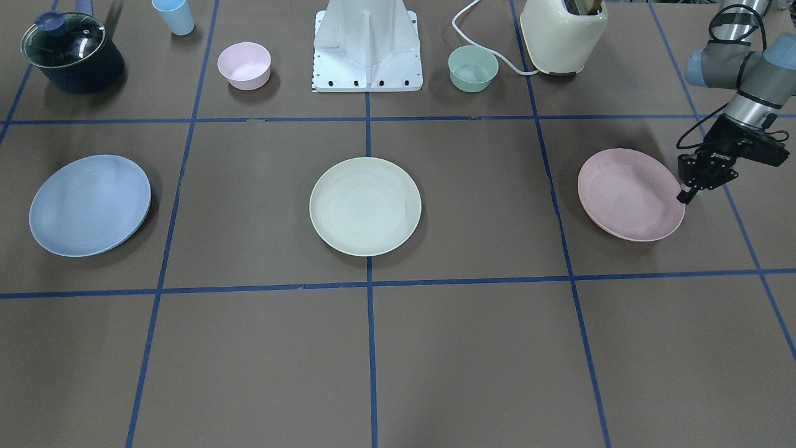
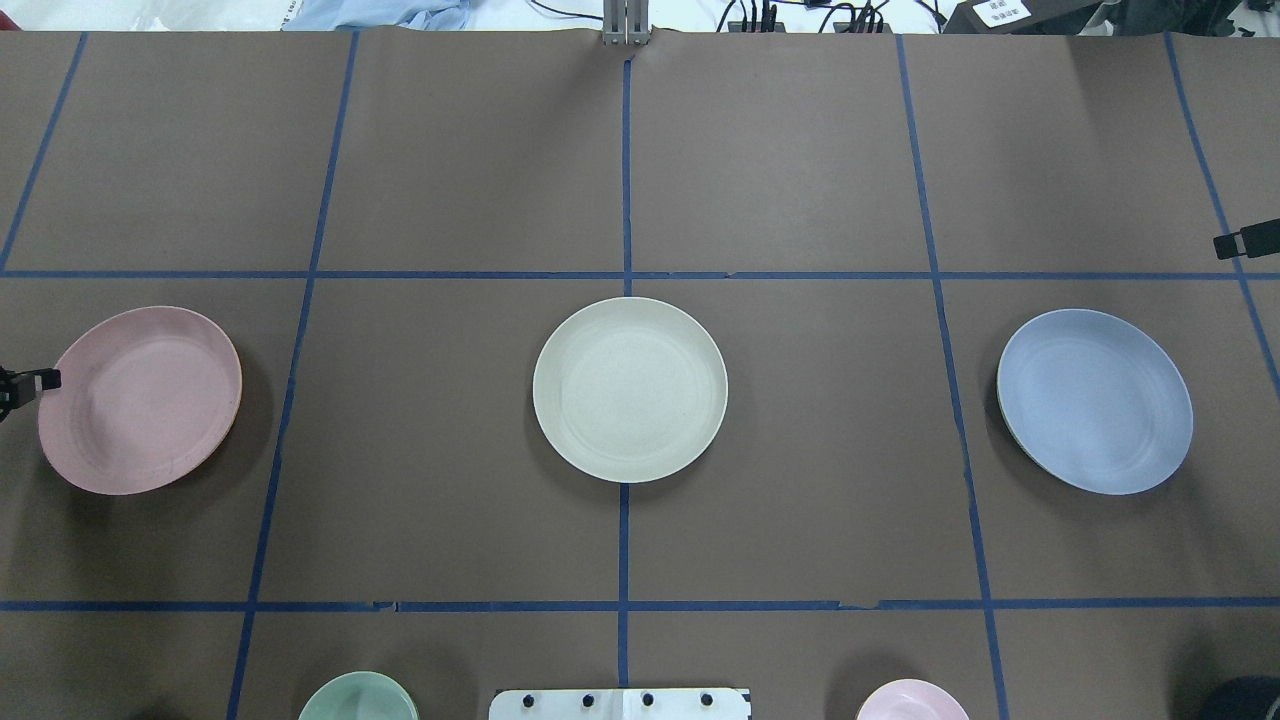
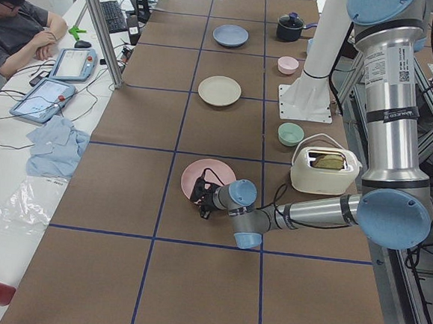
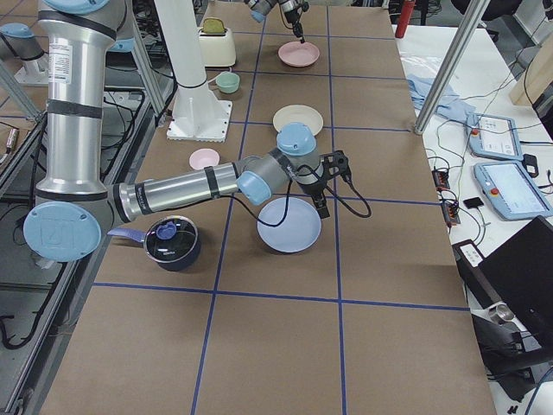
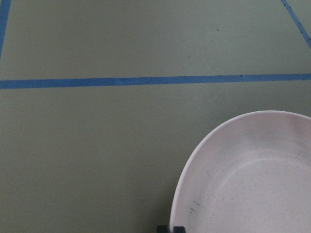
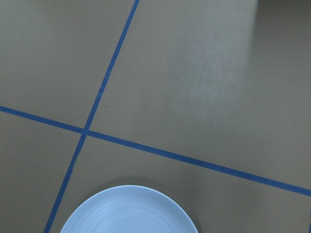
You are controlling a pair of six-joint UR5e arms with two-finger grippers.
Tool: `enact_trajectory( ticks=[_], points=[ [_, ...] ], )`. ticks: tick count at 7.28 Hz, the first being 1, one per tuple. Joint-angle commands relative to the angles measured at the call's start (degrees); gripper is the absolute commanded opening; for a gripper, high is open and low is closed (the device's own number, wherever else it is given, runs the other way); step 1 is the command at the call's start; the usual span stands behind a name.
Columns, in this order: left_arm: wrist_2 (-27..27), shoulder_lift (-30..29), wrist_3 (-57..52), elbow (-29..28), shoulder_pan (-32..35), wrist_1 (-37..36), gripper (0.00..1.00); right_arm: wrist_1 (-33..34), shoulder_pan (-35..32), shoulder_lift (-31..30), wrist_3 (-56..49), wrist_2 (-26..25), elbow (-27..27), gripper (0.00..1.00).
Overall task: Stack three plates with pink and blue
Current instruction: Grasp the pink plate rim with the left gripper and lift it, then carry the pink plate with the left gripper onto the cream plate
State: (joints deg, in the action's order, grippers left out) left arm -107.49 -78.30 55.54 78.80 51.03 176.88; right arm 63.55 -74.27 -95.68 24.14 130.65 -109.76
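Three plates lie in a row on the brown table: the pink plate (image 1: 628,194), the cream plate (image 1: 365,206) in the middle and the light blue plate (image 1: 90,205). My left gripper (image 1: 684,197) is at the pink plate's outer rim. In the left wrist view its fingertips (image 5: 163,228) sit close together astride the pink plate's (image 5: 252,184) rim, shut on it. My right gripper (image 2: 1225,245) hovers above and beyond the blue plate (image 2: 1095,400). No fingers show in the right wrist view, which shows only the blue plate's (image 6: 129,213) edge, but the gripper is open.
Along the robot's side stand a small pink bowl (image 1: 244,65), a mint-green bowl (image 1: 473,68), a cream toaster (image 1: 563,37), a lidded dark pot (image 1: 71,53), a blue cup (image 1: 174,15) and the white robot base (image 1: 368,56). An operator (image 3: 17,26) sits beside the table.
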Motion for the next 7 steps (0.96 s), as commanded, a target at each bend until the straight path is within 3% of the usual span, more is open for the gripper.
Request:
enact_trajectory(
  ticks=[1,4,6,7],
  points=[
    [-1.9,-0.7,-0.3,1.0,0.5,-0.7,0.00,0.0,0.0,0.0,0.0,0.0,0.2,1.00],
    [-8.8,-4.2,0.3,1.6,5.5,-1.5,0.00,0.0,0.3,0.1,0.0,0.0,0.2,1.00],
    [-10.2,-8.1,6.5,4.2,6.9,-3.1,0.00,0.0,0.3,0.0,0.0,0.0,0.2,1.00],
    [-9.7,-12.4,10.6,8.5,6.9,-12.2,0.00,0.0,0.4,0.1,0.0,0.0,0.2,1.00]
  ],
)
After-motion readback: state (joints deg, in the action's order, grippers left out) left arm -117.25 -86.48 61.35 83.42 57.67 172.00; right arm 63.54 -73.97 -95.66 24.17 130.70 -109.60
